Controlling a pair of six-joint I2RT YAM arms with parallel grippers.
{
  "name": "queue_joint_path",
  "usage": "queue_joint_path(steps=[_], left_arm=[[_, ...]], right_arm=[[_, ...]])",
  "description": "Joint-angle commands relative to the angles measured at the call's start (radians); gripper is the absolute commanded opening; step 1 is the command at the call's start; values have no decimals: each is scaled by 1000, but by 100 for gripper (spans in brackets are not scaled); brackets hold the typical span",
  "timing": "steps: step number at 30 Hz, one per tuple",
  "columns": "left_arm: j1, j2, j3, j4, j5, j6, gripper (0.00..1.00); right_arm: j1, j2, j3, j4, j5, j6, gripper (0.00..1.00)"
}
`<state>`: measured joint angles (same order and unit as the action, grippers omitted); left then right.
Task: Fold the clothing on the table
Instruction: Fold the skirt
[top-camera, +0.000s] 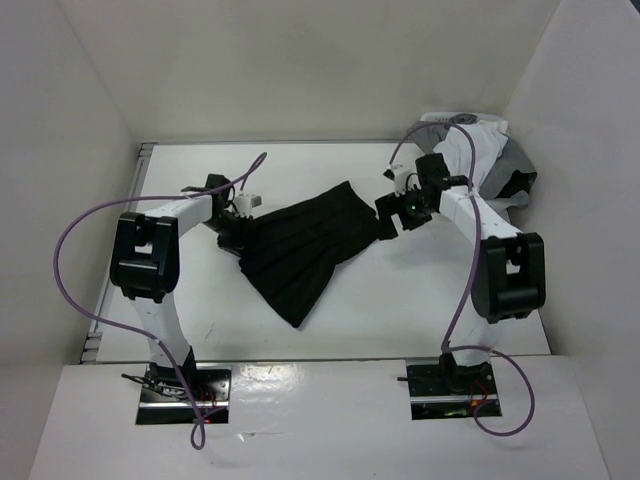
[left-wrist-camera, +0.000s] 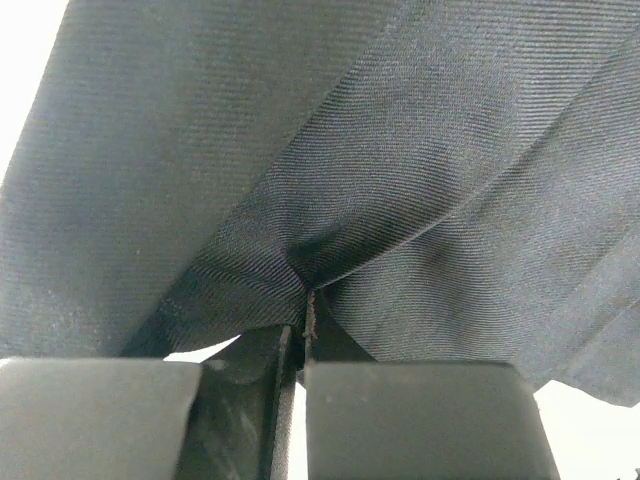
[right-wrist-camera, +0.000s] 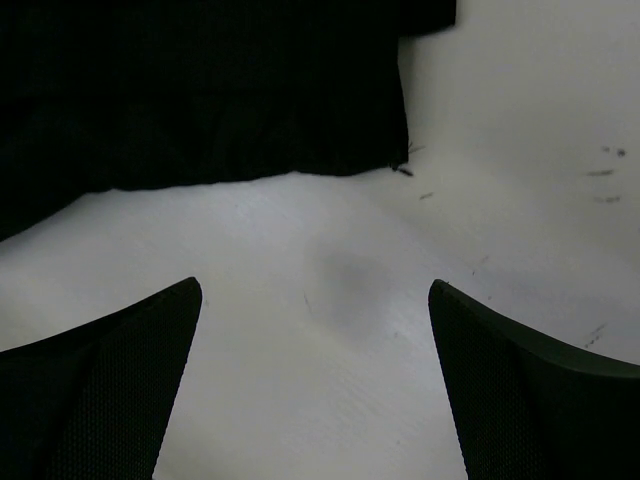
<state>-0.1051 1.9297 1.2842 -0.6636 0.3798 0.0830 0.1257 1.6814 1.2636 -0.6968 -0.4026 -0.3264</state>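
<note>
The clothing (top-camera: 300, 250), a black pleated, skirt-like garment, lies spread on the middle of the table (top-camera: 400, 310). It runs as a slanted band from a narrower end at the upper right to a broad end at the lower left, and no fold shows in it yet. At its left edge the left gripper (top-camera: 232, 232) has its fingers pressed together on a pinch of the cloth. The left wrist view shows the weave puckered right at the closed tips, with fabric draping up and away from them. At the opposite end the right gripper (top-camera: 392, 215) has its fingers spread wide with nothing between them. Its wrist view shows bare tabletop under the gap and the garment's edge and corner just ahead, untouched. I judge the step in hand to be taking two holds before the first fold, with one made and the other pending. The next move calls for the right gripper to go forward and down onto that near edge and close on it. Both grippers should then lift and carry together so the cloth doubles over evenly rather than dragging. The left arm (top-camera: 150, 255) reaches forward from its base and bends inward, wrist low. The right arm (top-camera: 510, 270) mirrors it, wrist tipped downward. A heap of grey and white garments (top-camera: 490, 155) sits in the far right corner behind that arm.
</note>
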Motion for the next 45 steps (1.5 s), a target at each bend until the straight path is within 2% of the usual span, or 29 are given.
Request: queue_joint_path(steps=[1,12,18,27,34,38,44,45], left_arm=[[2,-38,-23,15,31,29,4],[-7,-47,-42,36,51,69,7],[-25,-47,-52,45,42,69,7],[-34,-47,-52,45,33,69,7],[-34,-47,-52,45,33,78,7],[-34,-47,-52,45,33,78,7],[-34,-47,-62,45,33,78,7],[-34,-47,-62,45,33,78,7]], right_arm=[[-1,72,71,88,-58,-2,98],[17,290,209,169,-82,-2,98],[17,412,336,169,-93,7,98],[26,494,379,160,-125,7,98],[35,525,379,142,-136,-13,91],[57,544,388,141,-136,-13,82],[101,572,431,123,-97,-13,76],[101,572,431,123,-87,-13,72]])
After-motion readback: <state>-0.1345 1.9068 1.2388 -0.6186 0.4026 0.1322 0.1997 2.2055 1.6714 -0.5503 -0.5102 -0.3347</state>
